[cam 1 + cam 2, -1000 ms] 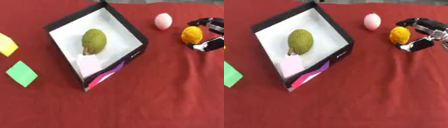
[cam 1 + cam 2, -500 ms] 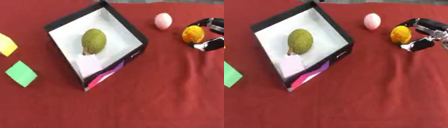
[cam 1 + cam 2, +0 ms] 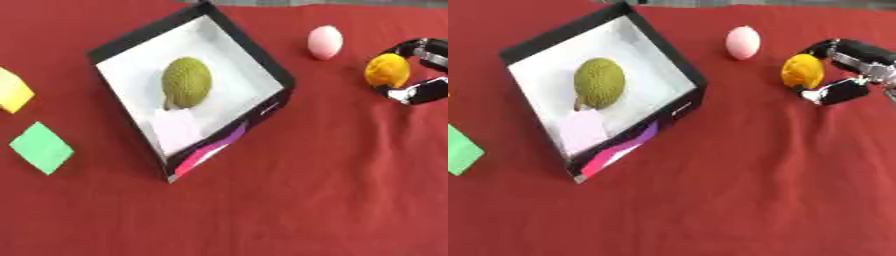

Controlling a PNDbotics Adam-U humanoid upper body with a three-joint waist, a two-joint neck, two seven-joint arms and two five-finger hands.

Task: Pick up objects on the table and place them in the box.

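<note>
While the box [image 3: 262, 67] sits left of centre, the right hand [image 3: 852, 70] at the right edge has fingers curled round the orange ball [image 3: 802, 70].

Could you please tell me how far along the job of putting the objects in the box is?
Already in the box: a green knobbly fruit and a pale pink square. In hand: the right hand curls round the orange fruit, not yet carried over. Left on the red cloth: the pink ball, the yellow square and the green square.
</note>
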